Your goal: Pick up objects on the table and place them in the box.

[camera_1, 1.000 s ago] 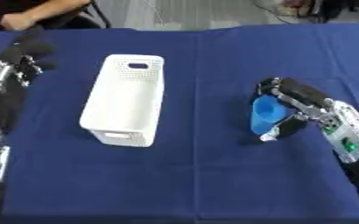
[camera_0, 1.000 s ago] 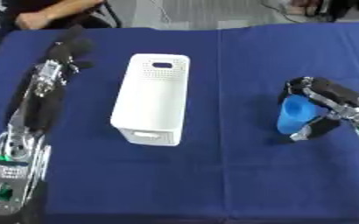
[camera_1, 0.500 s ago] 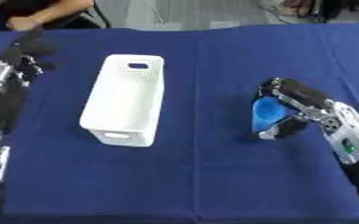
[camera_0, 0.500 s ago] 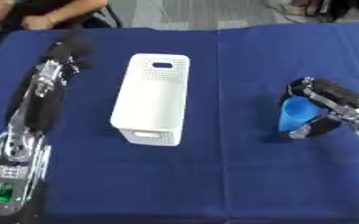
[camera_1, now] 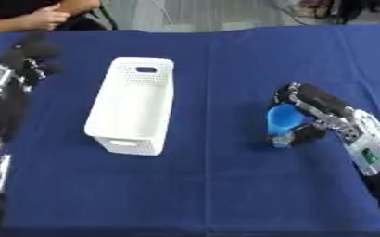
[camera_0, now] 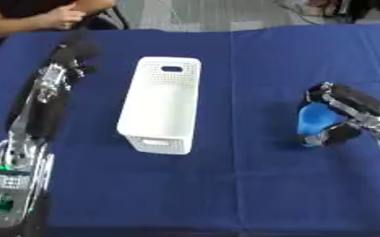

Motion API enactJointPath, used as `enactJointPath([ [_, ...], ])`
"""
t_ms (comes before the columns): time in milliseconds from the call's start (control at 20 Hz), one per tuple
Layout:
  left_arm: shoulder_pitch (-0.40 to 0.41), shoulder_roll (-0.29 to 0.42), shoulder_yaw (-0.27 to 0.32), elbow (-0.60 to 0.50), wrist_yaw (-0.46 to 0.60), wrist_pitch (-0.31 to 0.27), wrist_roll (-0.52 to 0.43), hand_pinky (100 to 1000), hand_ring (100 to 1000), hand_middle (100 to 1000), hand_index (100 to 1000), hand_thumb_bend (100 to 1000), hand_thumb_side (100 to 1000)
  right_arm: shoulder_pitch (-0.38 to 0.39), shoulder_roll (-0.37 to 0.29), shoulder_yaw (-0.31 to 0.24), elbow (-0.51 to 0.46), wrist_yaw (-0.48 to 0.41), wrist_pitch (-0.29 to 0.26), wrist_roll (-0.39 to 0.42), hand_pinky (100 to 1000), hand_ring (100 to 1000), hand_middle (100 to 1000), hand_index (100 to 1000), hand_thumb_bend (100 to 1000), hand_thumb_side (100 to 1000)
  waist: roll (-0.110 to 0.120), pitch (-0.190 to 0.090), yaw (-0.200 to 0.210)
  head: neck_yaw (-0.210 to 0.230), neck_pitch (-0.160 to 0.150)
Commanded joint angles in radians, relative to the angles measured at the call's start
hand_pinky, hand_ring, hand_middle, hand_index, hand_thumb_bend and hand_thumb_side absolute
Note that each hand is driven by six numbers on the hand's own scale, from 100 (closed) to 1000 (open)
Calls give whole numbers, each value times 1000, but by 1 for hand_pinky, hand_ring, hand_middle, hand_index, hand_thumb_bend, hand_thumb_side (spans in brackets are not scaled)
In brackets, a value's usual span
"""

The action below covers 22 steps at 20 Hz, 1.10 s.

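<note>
— What's the right hand (camera_1: pixel 311 115) doing from where you stand?

— It has its fingers and thumb curled round a blue cup (camera_1: pixel 281 121), over toward the right edge of the table (camera_0: pixel 225 185). The fingers come over the top of the cup and the thumb sits against its near side, low on the right. I can't tell whether the cup's base touches the blue cloth or hangs just above it.

— And the box?

— The white perforated box (camera_0: pixel 162 109) stands left of the middle, long side running from the far edge toward the near one, a handle slot showing in each short end. It looks empty from here. It is well apart from the cup, with bare cloth between them.

— The left hand?

— The left arm lies stretched along the left edge, and the left hand (camera_0: pixel 73 50) is up near the far left corner. It is dark against the dark, so I cannot tell whether its fingers are straight or curled. It touches neither the box nor the cup.

— Anybody else at the table?

— A person's arms show past the far left corner, off the cloth, touching nothing on it
</note>
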Motion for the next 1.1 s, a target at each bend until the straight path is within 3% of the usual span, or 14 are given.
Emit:
enactJointPath([
  [50, -10, 5, -1, -13, -4, -3, -4, 807, 880, 997, 822, 100, 1000, -3, -24, -5, -26, -10, -2, -6, 104, 123, 252, 506, 556, 470, -3, -13, 1, -7, -4],
  [600, -8, 7, -2, -12, -8, -2, -10, 809, 881, 997, 821, 100, 1000, -18, -70, -16, -159, -85, 24, -8, 103, 121, 250, 502, 559, 561, -3, -15, 0, -6, -7],
  [750, -7, 7, -3, -12, -9, -2, -13, 809, 881, 997, 821, 100, 1000, -24, -71, -17, -181, -105, 32, -3, 102, 120, 249, 501, 581, 538, -3, -16, -1, -6, -8],
  [1100, -6, 7, -5, -11, -11, -3, -22, 811, 881, 997, 821, 100, 1000, -57, -65, -4, -233, -158, 59, 4, 100, 113, 241, 496, 661, 582, -2, -16, 2, -14, -9],
])
